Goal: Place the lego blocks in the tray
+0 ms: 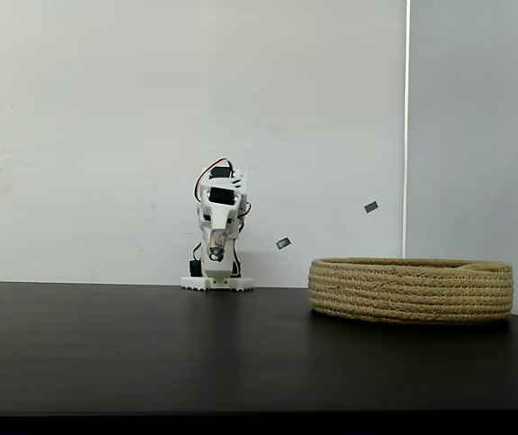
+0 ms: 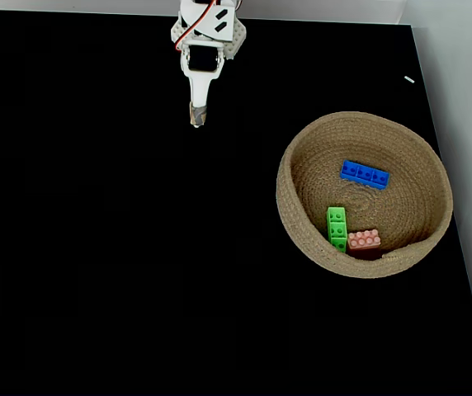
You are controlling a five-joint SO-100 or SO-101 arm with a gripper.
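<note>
The tray, a round coiled tan rope basket (image 2: 302,223), stands on the right of the black table; its side wall (image 1: 410,290) shows in the low fixed view. Inside it lie a blue lego block (image 2: 364,174), a green one (image 2: 336,228) and a pale pink one (image 2: 364,240), the pink touching the green. The white arm is folded back at the table's far edge. Its gripper (image 2: 196,120) points down toward the table, well left of the tray, shut with nothing in it. In the low fixed view the gripper (image 1: 214,255) hangs in front of the arm's base.
The black table's right edge (image 2: 459,247) runs close beside the basket. A white wall stands behind the arm, with two small grey marks (image 1: 282,243) on it. A vertical white strip (image 1: 407,127) runs down the wall above the basket.
</note>
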